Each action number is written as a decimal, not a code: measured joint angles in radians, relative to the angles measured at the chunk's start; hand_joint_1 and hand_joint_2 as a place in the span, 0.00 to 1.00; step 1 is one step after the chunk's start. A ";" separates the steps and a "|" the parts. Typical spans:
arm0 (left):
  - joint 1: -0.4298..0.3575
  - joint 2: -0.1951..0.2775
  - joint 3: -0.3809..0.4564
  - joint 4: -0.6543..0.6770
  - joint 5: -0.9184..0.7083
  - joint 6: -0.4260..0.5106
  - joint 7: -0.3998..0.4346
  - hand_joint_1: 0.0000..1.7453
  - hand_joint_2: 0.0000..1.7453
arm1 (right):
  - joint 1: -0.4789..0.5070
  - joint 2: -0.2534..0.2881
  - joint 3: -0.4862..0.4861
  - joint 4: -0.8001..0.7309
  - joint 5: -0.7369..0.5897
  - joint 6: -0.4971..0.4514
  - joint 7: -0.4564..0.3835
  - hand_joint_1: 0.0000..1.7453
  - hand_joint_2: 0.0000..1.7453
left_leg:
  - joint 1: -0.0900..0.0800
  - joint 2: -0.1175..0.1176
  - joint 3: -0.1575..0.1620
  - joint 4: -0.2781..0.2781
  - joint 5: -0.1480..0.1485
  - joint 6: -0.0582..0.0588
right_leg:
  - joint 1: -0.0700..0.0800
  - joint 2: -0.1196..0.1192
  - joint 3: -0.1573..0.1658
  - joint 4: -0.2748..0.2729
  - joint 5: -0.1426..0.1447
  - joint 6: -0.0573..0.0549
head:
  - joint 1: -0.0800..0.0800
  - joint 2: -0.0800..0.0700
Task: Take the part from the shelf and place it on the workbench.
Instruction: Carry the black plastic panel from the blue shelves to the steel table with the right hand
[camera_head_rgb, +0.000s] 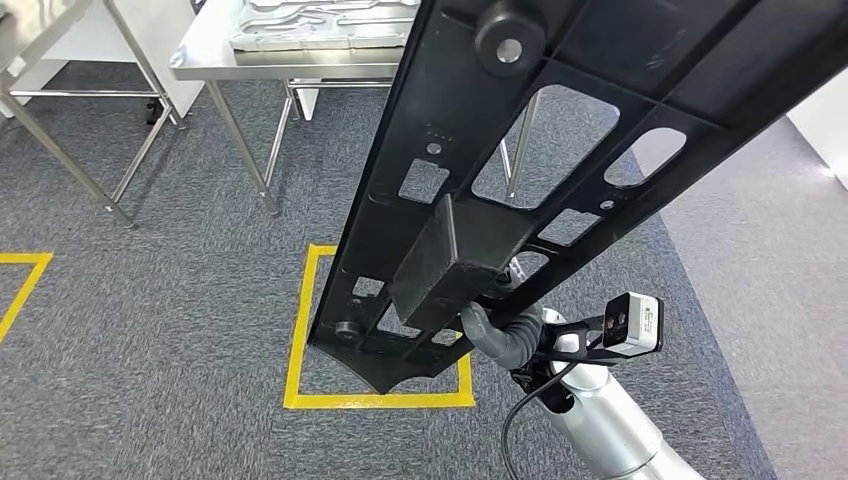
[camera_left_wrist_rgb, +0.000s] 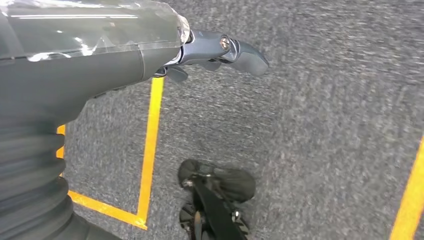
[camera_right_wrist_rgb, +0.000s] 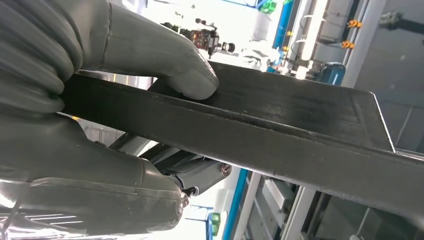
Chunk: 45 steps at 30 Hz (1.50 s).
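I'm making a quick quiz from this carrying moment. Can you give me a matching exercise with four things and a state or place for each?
Things:
1. black part
2. right robot hand
3. left robot hand
4. workbench

States or places:
A. hangs over the grey carpet, holding nothing
B. metal-legged, ahead beyond the yellow floor square
C. long, full of cut-outs, held tilted across the head view
D. grips the black part

Pairs: 1-C, 2-D, 3-A, 4-B

A workshop: steel workbench (camera_head_rgb: 290, 60), grey carpet (camera_head_rgb: 150, 300) with yellow floor markings (camera_head_rgb: 300, 330).
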 joint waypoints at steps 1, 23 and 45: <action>0.000 0.001 0.000 0.000 0.000 0.000 0.000 0.00 1.00 | 0.000 0.000 -0.001 0.000 -0.002 -0.001 0.000 1.00 1.00 | 0.000 -0.001 0.026 -0.072 0.045 0.005 | 0.000 0.004 0.009 0.000 -0.007 0.002 | 0.000 0.000; -0.005 0.008 0.001 0.000 0.019 0.004 -0.008 0.00 1.00 | -0.062 -0.011 0.002 -0.016 -0.068 -0.029 0.043 1.00 1.00 | -0.005 -0.001 0.224 -0.208 -0.012 0.012 | -0.002 -0.019 -0.083 0.013 0.060 0.011 | 0.001 0.000; 0.002 0.010 0.002 0.000 0.022 0.004 -0.010 0.00 1.00 | -0.061 -0.011 0.021 -0.006 -0.072 -0.047 0.028 1.00 1.00 | -0.012 -0.011 0.126 -0.220 0.054 0.069 | 0.000 -0.012 -0.132 0.262 -0.141 0.052 | 0.001 0.000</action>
